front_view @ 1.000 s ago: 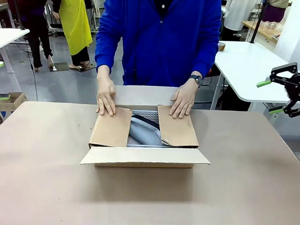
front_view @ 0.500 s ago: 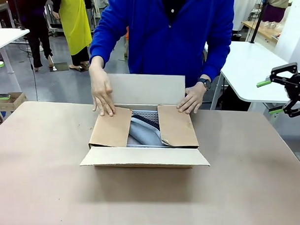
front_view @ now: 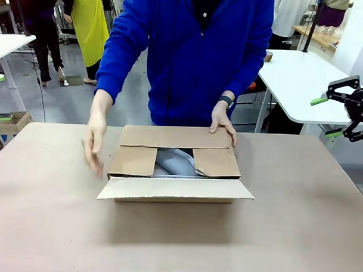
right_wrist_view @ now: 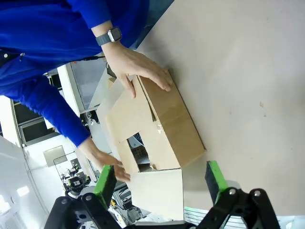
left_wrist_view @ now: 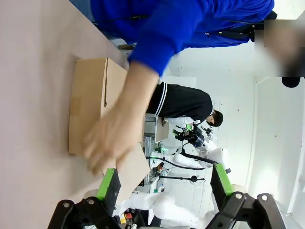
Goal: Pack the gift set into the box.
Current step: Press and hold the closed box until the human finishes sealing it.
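The box [front_view: 175, 137] flap is pressed down by a hand [front_view: 222, 121] over the gift set [front_view: 176, 161]; left claw [left_wrist_view: 163, 181] and right claw [front_view: 325, 117] are spread, empty.

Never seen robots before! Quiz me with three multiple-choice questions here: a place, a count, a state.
1. The person's watch-wearing hand rests on: A a chair; B the far flap of the brown cardboard box; C a gripper.
2. Box flaps folded inward: A one; B three; C four.
3. The black, green-padded right gripper is: A open, empty; B shut on the box; C shut on a flap.
Answers: B, it presses that flap; B, the near flap juts outward; A, its jaws stand apart in the air.
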You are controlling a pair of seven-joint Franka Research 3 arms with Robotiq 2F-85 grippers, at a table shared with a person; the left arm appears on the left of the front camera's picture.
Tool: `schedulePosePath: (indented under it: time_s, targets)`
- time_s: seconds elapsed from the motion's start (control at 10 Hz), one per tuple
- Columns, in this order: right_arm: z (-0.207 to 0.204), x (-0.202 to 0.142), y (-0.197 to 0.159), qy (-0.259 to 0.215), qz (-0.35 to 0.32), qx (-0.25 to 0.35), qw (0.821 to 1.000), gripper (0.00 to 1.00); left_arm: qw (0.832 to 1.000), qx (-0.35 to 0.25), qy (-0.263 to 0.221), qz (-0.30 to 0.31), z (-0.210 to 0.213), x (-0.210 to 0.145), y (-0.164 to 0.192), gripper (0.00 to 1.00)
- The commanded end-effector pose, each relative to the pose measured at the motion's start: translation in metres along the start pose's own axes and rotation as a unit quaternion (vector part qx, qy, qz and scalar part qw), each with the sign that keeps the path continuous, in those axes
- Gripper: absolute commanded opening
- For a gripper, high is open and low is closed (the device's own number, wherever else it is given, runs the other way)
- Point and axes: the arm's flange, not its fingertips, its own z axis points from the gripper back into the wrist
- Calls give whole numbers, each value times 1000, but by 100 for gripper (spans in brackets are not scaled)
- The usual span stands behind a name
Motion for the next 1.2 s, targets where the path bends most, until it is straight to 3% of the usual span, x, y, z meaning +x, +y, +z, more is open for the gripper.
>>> schedulePosePath:
  time_s: [0.0, 1.1]
  targets:
    - [1, 2, -2, 3, 15, 0, 1000, 100, 1000, -7, 2, -2, 1, -1, -1, 100]
    - [1, 2, -2, 3, 15, 0, 1000, 100, 1000, -7, 2, -2, 1, -1, -1, 100]
